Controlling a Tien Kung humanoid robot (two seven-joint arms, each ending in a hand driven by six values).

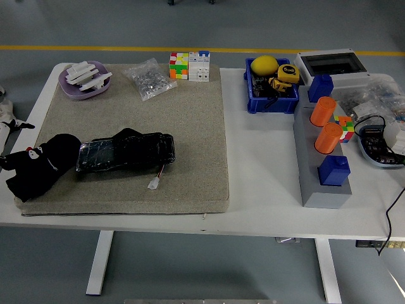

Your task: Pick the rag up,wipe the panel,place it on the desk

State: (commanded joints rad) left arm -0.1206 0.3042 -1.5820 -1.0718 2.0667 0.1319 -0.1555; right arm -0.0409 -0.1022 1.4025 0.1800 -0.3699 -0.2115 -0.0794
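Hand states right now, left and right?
Left hand: barely in frame at the left edge, cannot tell.
Right hand: not in view.

Lab: cluttered test table [266, 190], floor tape [95, 48]

Bare mat [190, 126] centre; black pack [126, 152] left, grey panel [319, 171] right.

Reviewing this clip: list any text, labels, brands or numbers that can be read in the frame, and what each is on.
No text is readable in this frame.
Yellow tape measure in the blue bin: dark round label, too small to read.
Black wrapped pack on the grey mat: no legible print.
Handheld device at the right edge: display blurred.
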